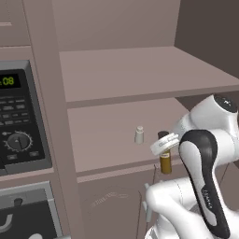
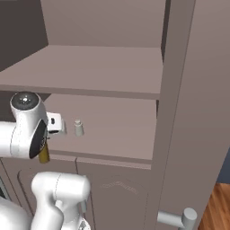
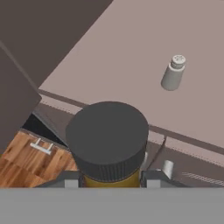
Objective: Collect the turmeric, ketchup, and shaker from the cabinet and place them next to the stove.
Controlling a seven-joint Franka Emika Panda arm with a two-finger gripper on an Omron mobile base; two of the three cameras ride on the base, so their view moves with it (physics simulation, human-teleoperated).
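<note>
My gripper (image 3: pixel 109 180) is shut on the turmeric (image 3: pixel 107 135), a mustard-brown jar with a dark cap; one finger shows on each side of it. The jar (image 1: pixel 165 164) hangs just in front of the lower shelf's front edge, partly hidden by my wrist, and its brown base (image 2: pixel 44 156) peeks out under the arm. The small pale grey shaker (image 1: pixel 139 135) (image 2: pixel 78 128) (image 3: pixel 173 73) stands upright on the lower shelf of the cabinet (image 1: pixel 107 144), a little deeper in and to the jar's left. The ketchup and the stove are out of view.
A black-fronted oven (image 1: pixel 18 116) with a green clock sits left of the cabinet. Another shelf (image 1: pixel 140 70) lies above the lower one. Below are small doors with a silver handle (image 3: pixel 166 168). The cabinet's right side wall (image 2: pixel 188 112) stands close by. Wooden floor (image 2: pixel 218 204) shows beyond.
</note>
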